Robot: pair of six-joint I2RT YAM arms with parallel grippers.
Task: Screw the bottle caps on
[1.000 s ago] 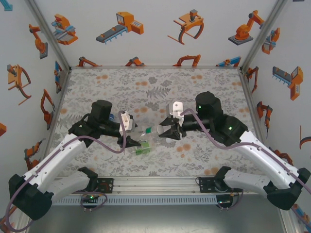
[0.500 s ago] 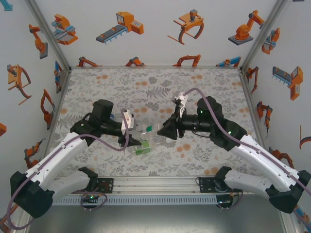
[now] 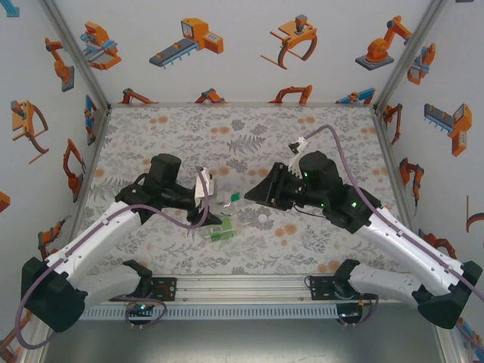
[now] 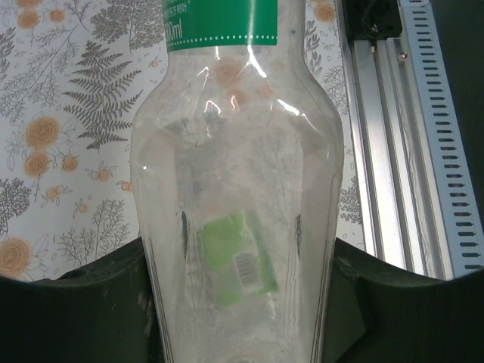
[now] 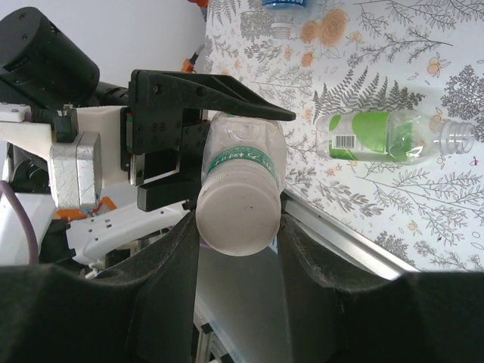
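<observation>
A clear bottle with a dark green label (image 4: 219,23) (image 3: 229,203) is held in the air between the two arms. My left gripper (image 4: 242,302) (image 3: 212,204) is shut on its body. A white bottle cap (image 5: 236,219) sits on that bottle's neck, and my right gripper (image 5: 238,227) (image 3: 253,198) is shut on it, a finger on each side. A second bottle with a light green label (image 5: 386,136) (image 3: 219,231) lies on its side below, its neck open. A blue-labelled bottle (image 5: 283,7) lies further off. A loose white cap (image 3: 262,219) rests on the table.
The floral table top (image 3: 227,128) is ringed by white walls with orange robot pictures. A metal rail (image 3: 242,287) (image 4: 408,151) runs along the near edge, close under the held bottle.
My right wrist has turned about its axis while still gripping the cap; its camera mount and cable swung up and to the right. The left gripper has kept its hold on the bottle.
</observation>
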